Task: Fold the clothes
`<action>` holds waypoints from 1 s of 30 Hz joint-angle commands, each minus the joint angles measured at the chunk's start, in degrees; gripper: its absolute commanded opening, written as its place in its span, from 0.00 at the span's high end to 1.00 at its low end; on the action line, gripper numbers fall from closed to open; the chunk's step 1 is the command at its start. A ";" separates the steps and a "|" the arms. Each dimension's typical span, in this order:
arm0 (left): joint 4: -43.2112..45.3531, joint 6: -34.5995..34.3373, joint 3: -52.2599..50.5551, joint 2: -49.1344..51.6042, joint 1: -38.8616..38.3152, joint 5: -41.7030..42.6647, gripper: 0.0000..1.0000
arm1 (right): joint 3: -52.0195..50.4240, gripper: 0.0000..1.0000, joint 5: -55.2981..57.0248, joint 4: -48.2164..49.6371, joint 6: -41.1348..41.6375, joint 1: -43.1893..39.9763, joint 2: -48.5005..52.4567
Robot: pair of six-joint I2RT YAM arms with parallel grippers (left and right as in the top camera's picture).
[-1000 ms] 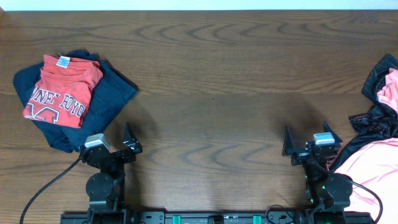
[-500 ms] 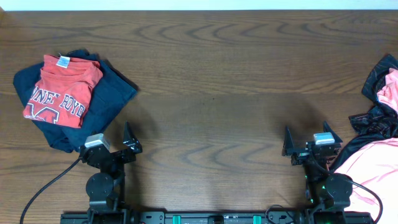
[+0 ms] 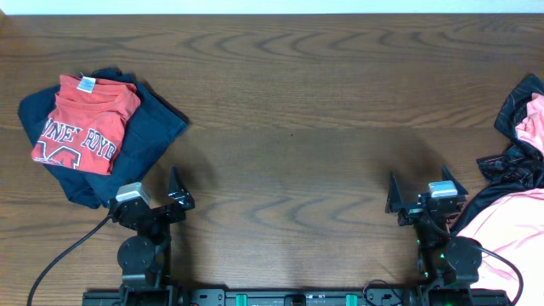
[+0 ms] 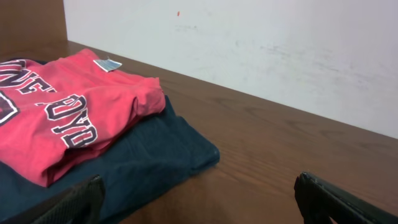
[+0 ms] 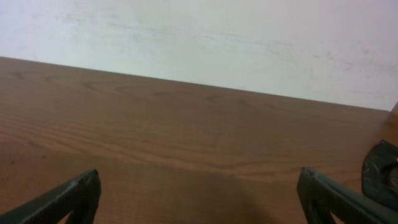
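- Far left: 2 folded pieces lie stacked, a red shirt (image 3: 85, 123) on a navy garment (image 3: 151, 134).
- Left gripper (image 4: 200, 204): spread wide, empty, near that stack.
- Right gripper (image 5: 199, 200): spread wide, empty.
- Far right: a crumpled pink garment (image 3: 501, 231) and a black garment (image 3: 514, 168) lie unfolded. The right arm probably has to drag 1 to mid-table next.

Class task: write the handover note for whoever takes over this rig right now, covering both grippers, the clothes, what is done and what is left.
Left gripper: fingers open, empty, raised at the table's near edge. Right gripper: the same.
Red printed t-shirt lies folded on the dark navy garment, at the left of the wooden table.
Crumpled pink garment and black garment lie heaped at the right edge, partly out of view.
Done: the left stack. Left: fold the right heap.
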 commanded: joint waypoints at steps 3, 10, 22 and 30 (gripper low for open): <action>-1.03 0.55 -1.84 -0.39 0.28 0.92 0.02 | -0.07 0.01 -0.02 -0.24 3.78 -0.20 -0.33; -1.27 0.55 -1.53 0.07 0.28 0.96 0.02 | -0.04 0.01 0.68 -0.28 7.30 -0.20 -0.31; -16.68 0.55 13.90 15.23 0.24 6.97 0.02 | 15.08 0.01 3.17 -18.58 14.71 -0.20 8.74; -31.45 0.55 31.23 33.33 0.24 8.46 0.02 | 32.24 0.01 2.75 -40.26 21.92 -0.20 29.11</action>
